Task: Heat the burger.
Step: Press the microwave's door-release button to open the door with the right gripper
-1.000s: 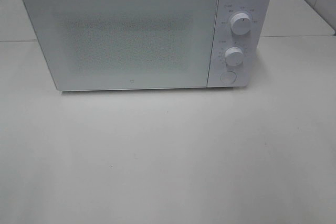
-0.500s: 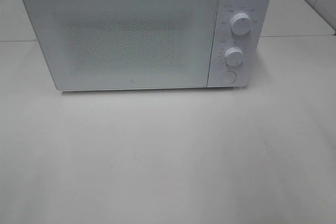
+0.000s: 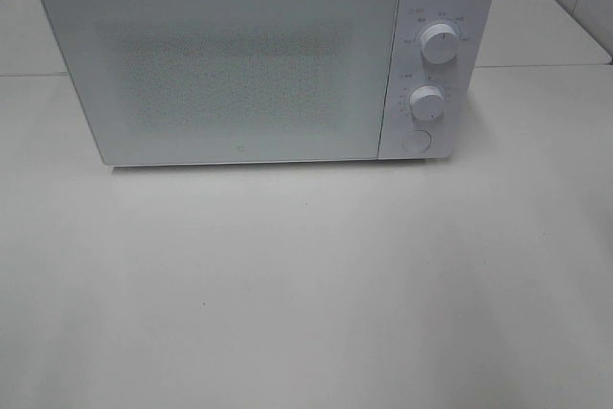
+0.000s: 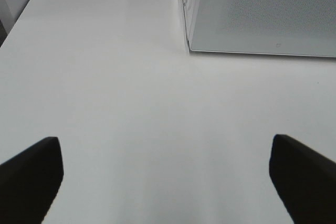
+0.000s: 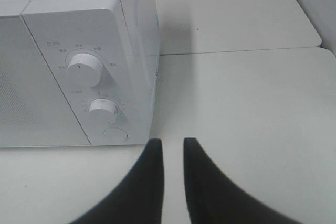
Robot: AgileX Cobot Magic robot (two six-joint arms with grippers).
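Observation:
The burger is out of view in every frame. A white microwave [image 3: 239, 64] stands at the back of the table with its door closed; it also shows in the left wrist view [image 4: 262, 14] and the right wrist view [image 5: 63, 35]. My left gripper [image 4: 164, 141] hovers over bare table in front of the microwave's left corner, open wide and empty. Close to the microwave's control panel, my right gripper [image 5: 173, 142] has its fingers drawn nearly together, with only a narrow slit and nothing between them. Neither arm appears in the high view.
The control panel carries an upper knob [image 3: 440, 43], a lower knob [image 3: 427, 102] and a round button [image 3: 415, 141]. A white table [image 3: 306, 284] spreads in front of the microwave, and a seam crosses it behind [image 3: 536, 66].
Nothing differs in the high view. The right gripper's fingers have come together over the last second, while the left has stayed open.

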